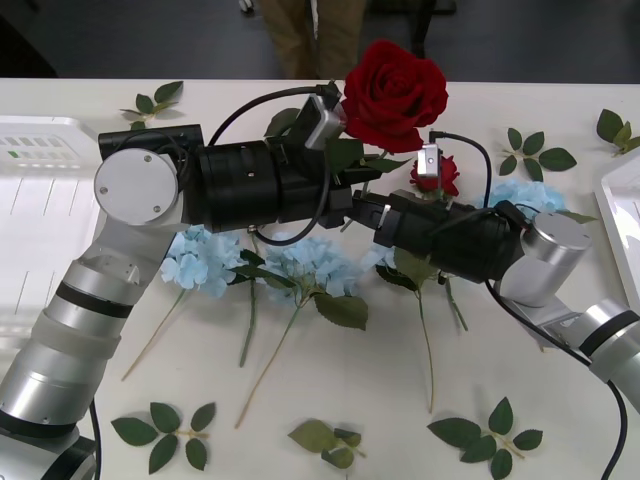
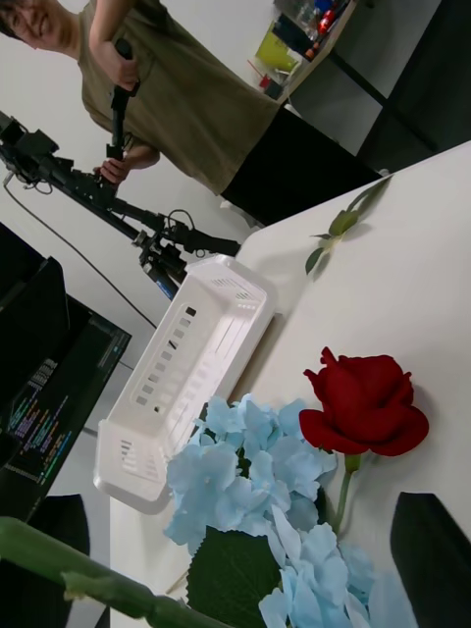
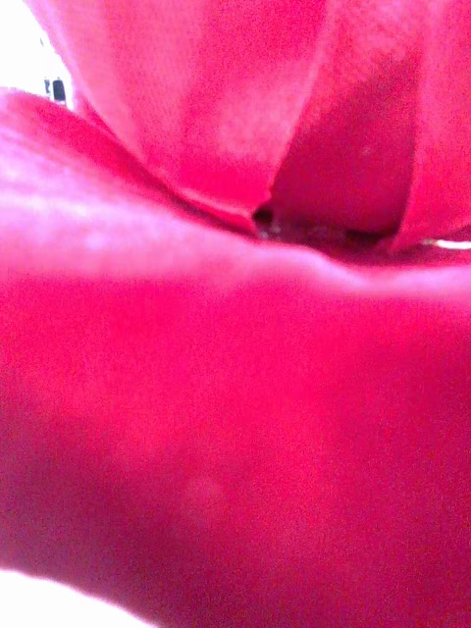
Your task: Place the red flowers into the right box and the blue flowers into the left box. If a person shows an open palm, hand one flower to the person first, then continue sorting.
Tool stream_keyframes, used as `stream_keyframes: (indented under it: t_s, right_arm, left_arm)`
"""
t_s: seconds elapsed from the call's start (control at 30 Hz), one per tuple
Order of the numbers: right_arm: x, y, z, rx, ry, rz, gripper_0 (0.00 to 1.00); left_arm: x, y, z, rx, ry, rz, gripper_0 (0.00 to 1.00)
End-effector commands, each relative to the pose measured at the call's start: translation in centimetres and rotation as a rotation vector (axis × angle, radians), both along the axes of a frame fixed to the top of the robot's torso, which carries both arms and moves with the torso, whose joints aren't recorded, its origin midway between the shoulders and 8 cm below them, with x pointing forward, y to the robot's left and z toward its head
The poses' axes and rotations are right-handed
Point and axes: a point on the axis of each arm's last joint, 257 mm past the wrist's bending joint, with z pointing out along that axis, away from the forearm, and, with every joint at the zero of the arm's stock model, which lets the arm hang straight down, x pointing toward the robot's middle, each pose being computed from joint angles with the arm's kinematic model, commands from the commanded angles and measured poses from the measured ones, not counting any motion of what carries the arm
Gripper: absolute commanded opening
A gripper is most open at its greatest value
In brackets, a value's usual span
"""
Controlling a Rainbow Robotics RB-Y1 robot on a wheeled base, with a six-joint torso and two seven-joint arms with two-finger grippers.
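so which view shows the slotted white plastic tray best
The right wrist view: the whole slotted white plastic tray shows, lying at the table's edge. The front view catches part of it behind the left arm; the left wrist view shows red petals.

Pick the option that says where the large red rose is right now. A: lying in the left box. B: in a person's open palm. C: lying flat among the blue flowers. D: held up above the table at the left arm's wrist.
D: the large red rose stands raised above the table at the end of the left arm, its petals close against the left wrist camera, while the blue flowers lie on the table.

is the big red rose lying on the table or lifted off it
Lifted. The big red rose is raised at the left gripper, its petals pressed against the left wrist camera; another red rose lies on the table.
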Motion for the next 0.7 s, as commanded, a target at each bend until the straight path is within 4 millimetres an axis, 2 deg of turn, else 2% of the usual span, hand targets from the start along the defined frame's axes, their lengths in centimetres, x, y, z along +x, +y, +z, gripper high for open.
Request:
stream_keyframes:
  t_s: [0.03, 0.07, 0.1, 0.63, 0.67, 0.7]
  right_arm:
    - [-0.1, 2.3, 1.9, 0.021, -0.025, 0.036, 0.29]
    - [-0.1, 2.2, 1.9, 0.018, -0.026, 0.036, 0.05]
    - [0.0, 2.1, 1.8, 0.015, -0.026, 0.034, 0.00]
    - [0.1, 1.3, 2.6, 0.041, -0.024, 0.031, 0.00]
    - [0.2, 1.2, 2.6, 0.040, -0.025, 0.029, 0.00]
    - [0.2, 1.1, 2.6, 0.039, -0.024, 0.026, 0.00]
  left_arm:
    - [0.2, -1.9, 3.9, -0.041, -0.056, -0.012, 0.00]
    - [0.3, -2.0, 3.9, -0.043, -0.049, -0.011, 0.00]
    - [0.3, -2.1, 3.8, -0.044, -0.047, -0.011, 0.00]
    - [0.5, -2.0, 3.4, -0.042, -0.033, -0.007, 0.00]
    - [0.5, -1.9, 3.3, -0.042, -0.031, -0.007, 0.14]
    - [0.5, -1.9, 3.3, -0.042, -0.031, -0.007, 0.93]
